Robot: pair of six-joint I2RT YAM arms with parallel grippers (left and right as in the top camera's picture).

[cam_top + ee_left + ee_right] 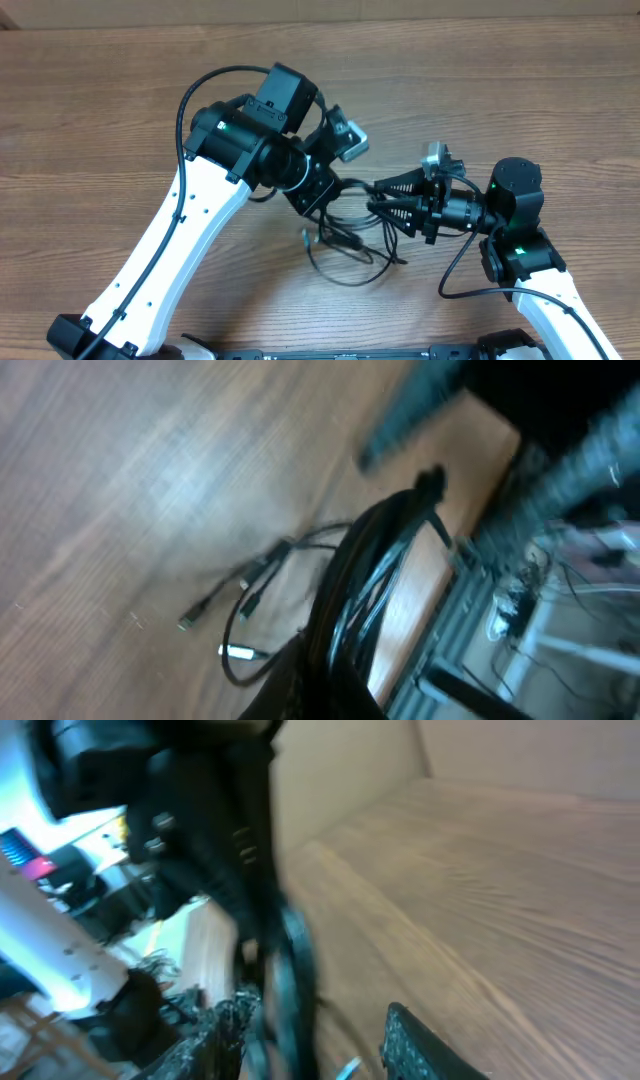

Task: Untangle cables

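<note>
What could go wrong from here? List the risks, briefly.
1. The left gripper is shut on the cables as one bundle, so pulling could tighten the tangle.
2. The right gripper stands open close beside the left one, and their fingers could collide.
3. The loose plug ends hang among loops above the table and could snag when dragged.

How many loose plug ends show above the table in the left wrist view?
3 plug ends: one farthest left, one just right of it, and a silver-tipped one below them. More may be hidden in the cable bundle.
</note>
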